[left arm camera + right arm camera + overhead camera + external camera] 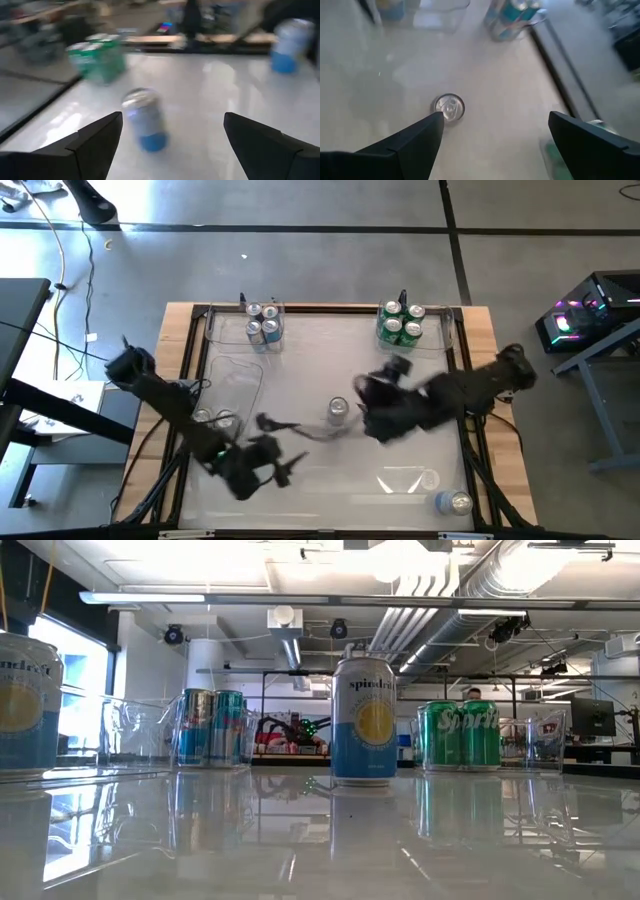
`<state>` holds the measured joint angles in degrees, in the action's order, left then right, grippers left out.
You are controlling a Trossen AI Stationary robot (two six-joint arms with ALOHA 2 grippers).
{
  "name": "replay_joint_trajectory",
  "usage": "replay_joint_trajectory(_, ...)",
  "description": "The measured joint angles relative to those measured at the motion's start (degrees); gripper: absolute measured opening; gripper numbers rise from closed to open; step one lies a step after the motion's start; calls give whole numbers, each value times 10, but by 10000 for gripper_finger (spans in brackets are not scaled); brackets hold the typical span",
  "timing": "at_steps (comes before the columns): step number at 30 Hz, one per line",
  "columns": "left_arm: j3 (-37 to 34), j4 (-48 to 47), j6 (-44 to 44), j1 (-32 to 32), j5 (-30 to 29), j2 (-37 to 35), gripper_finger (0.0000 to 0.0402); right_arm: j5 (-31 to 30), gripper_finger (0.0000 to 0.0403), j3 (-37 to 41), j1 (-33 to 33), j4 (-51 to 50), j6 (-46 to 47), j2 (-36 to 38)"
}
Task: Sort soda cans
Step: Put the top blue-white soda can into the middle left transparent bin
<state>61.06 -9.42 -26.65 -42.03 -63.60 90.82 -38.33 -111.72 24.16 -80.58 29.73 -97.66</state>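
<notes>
From table level, the thing nearest me is the big blue-and-white can (22,705) at the left edge, cut off by the frame. Overhead, two silver tops (213,419) stand just beside the left arm, so I can't tell which of them it is. The lone blue can (363,721) stands mid-table; overhead its top (338,410) sits between the two grippers, touched by neither.

The left gripper (285,463) hovers well above the table on the near side, jaws spread wide and empty; its wrist camera looks straight at that can (145,119). The right gripper (362,392) hangs high above the table, jaws also apart, holding nothing.

At the far left, a clear tray (225,330) holds the blue cans (263,323). Far right, another clear tray (447,330) holds the green cans (402,323). One more can (453,502) stands alone at the near right corner.
</notes>
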Motion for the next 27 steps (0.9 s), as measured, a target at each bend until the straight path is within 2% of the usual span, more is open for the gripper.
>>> replay_joint_trajectory(4, 3, 184, 166, 71, 180, 41, 347, -100, 355, 0, 103, -63, 125, 2)
replay_joint_trajectory(6, 26, 197, 193, 108, 260, 55, 347, -124, 355, 0, 150, -86, 189, -6)
replay_joint_trajectory(8, 66, 153, 198, 142, 306, 71, 347, -143, 355, 0, 190, -93, 237, -22)
replay_joint_trajectory(12, 183, -18, 198, 193, 345, 114, 347, -196, 355, 0, 247, -93, 279, -60)
replay_joint_trajectory(15, 272, -161, 188, 223, 357, 145, 347, -208, 355, 0, 265, -94, 288, -80)
replay_joint_trajectory(19, 337, -253, 173, 263, 401, 167, 347, -214, 355, 14, 266, -94, 294, -86)
replay_joint_trajectory(22, 343, -271, 166, 287, 442, 168, 347, -214, 355, 85, 266, -94, 332, -60)
replay_joint_trajectory(27, 343, -304, 163, 314, 473, 168, 347, -211, 355, 256, 271, -95, 482, 14)
